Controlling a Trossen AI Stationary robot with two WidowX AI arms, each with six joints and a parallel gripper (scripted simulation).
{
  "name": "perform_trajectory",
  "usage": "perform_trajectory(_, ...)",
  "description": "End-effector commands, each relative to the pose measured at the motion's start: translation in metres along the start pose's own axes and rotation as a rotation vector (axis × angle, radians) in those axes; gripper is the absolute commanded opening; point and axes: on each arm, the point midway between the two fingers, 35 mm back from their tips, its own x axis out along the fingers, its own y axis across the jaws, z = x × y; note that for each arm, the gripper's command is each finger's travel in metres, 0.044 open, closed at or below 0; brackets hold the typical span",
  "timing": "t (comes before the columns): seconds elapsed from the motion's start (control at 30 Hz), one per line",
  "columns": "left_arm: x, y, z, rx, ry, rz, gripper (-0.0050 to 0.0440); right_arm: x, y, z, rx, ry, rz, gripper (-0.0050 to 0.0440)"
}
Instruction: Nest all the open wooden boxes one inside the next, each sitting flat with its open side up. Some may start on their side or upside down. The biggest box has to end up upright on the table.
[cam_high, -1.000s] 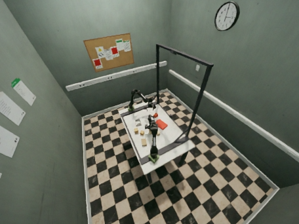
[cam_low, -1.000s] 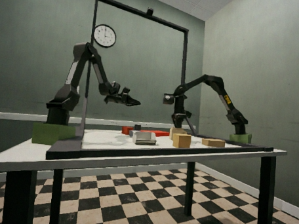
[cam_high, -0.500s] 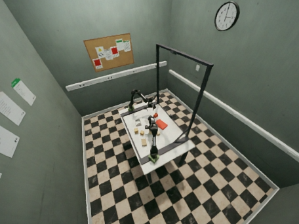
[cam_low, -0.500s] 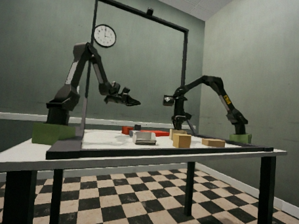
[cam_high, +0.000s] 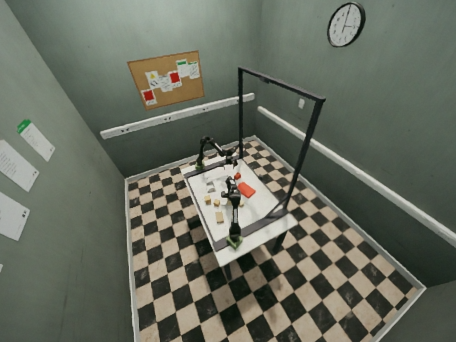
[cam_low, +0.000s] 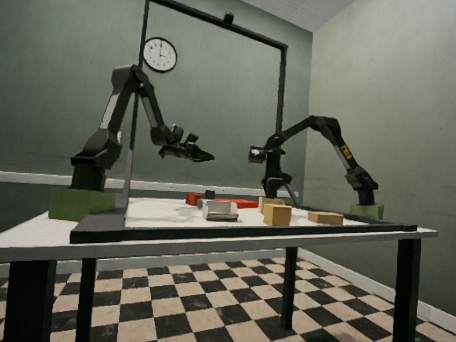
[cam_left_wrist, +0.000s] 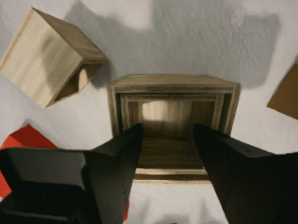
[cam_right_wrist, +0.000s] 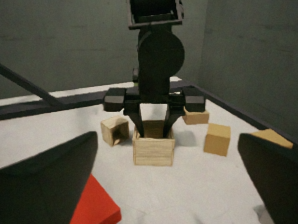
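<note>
My left gripper (cam_high: 232, 195) (cam_low: 273, 195) (cam_left_wrist: 167, 128) (cam_right_wrist: 153, 136) points straight down and is shut on a smaller wooden box (cam_left_wrist: 167, 152). That box is sunk, open side up, into a bigger upright wooden box (cam_left_wrist: 172, 82) (cam_right_wrist: 154, 152) (cam_low: 266, 202) on the white table top. A small wooden box (cam_left_wrist: 45, 60) (cam_right_wrist: 114, 131) lies on its side just beside it. A wooden cube-shaped box (cam_right_wrist: 217, 139) (cam_low: 277, 214) and a low flat box (cam_right_wrist: 196, 116) (cam_low: 325, 217) stand apart on the other side. My right gripper (cam_low: 204, 157) (cam_high: 230, 162) is wide open and empty, high above the table and facing the left gripper.
A flat red slab (cam_high: 246, 189) (cam_low: 241, 203) (cam_right_wrist: 95, 205) (cam_left_wrist: 25, 145) lies near the boxes, with a small red block (cam_low: 192, 198) behind it. A grey-white box (cam_low: 220, 210) lies near the front. A dark raised border (cam_low: 240, 231) rims the work area, and a tall black frame (cam_high: 305, 145) spans it.
</note>
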Motion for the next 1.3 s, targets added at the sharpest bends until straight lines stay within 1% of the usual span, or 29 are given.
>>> perform_trajectory(0.0, -0.0036, 0.001, -0.0041, 0.0, 0.016, -0.004, 0.0279, -0.0019, 0.0001, 0.0064, 0.015, -0.007, 0.003, 0.04)
perform_trajectory(0.17, -0.0062, 0.0005, -0.008, 0.002, 0.026, -0.002, 0.0279, -0.0019, 0.0001, 0.0064, 0.015, -0.007, 0.003, 0.04)
perform_trajectory(0.3, -0.0055, 0.0011, -0.0075, 0.0, 0.024, -0.002, 0.0279, -0.0019, 0.0001, 0.0064, 0.015, -0.007, 0.003, 0.04)
perform_trajectory(0.37, -0.0093, 0.0009, -0.006, 0.003, 0.031, -0.003, 0.0279, -0.0019, 0.0001, 0.0064, 0.015, -0.007, 0.003, 0.04)
perform_trajectory(0.57, -0.0076, 0.0008, -0.0037, 0.002, 0.025, -0.002, 0.0279, -0.0019, 0.0001, 0.0064, 0.015, -0.007, 0.003, 0.04)
perform_trajectory(0.6, -0.0033, 0.0008, -0.0024, -0.001, 0.013, -0.003, 0.0279, -0.0019, 0.0001, 0.0064, 0.015, -0.007, 0.003, 0.04)
perform_trajectory(0.7, -0.0087, 0.0007, -0.0051, 0.002, 0.028, -0.002, 0.0207, -0.0019, 0.0001, 0.0064, 0.015, -0.007, 0.003, 0.04)
perform_trajectory(1.07, -0.0105, 0.0007, -0.006, 0.003, 0.033, -0.002, 0.0133, -0.0019, 0.0001, 0.0064, 0.015, -0.007, 0.003, 0.04)
perform_trajectory(1.13, -0.0105, 0.0007, -0.006, 0.003, 0.033, -0.002, 0.0133, -0.0019, 0.0001, 0.0064, 0.015, -0.007, 0.003, 0.04)
perform_trajectory(1.27, -0.0105, 0.0007, -0.006, 0.003, 0.033, -0.002, 0.0107, -0.0019, 0.0001, 0.0064, 0.015, -0.007, 0.003, 0.04)
